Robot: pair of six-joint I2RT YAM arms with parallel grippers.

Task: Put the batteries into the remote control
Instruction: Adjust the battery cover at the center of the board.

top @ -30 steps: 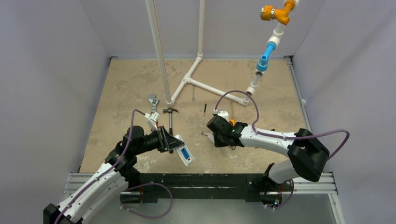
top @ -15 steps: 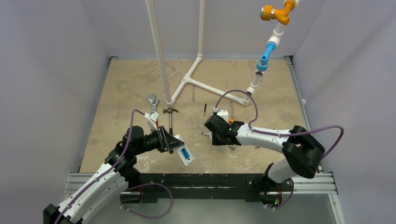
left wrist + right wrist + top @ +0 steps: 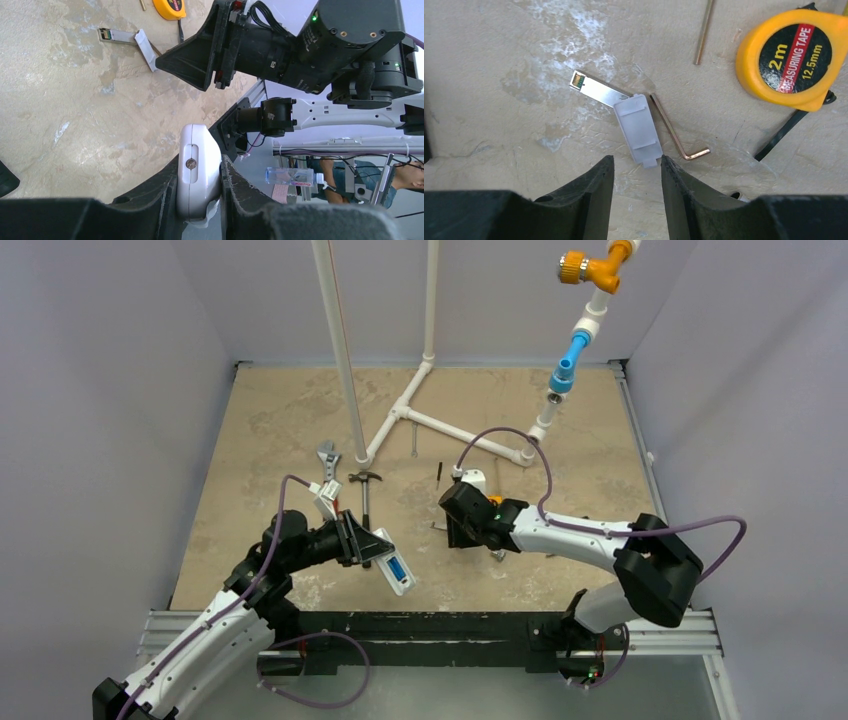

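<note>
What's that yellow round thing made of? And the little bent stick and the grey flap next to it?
The yellow tape measure looks like smooth, slightly shiny plastic with a printed black label. The bent stick, a hex key, seems to be metal with a coppery sheen. The grey flap looks like dull moulded plastic, with ridges and a small tab.

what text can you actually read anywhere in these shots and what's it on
"2m": on the black face of the yellow tape measure, right wrist view.
"MEASURING TAPE": on the red stripe across that same face.
"12.5mm": beside the stripe, same face.
Label on the plastic bottle in the background of the left wrist view: too blurred to read.
Nothing readable shows on the remote control.
</note>
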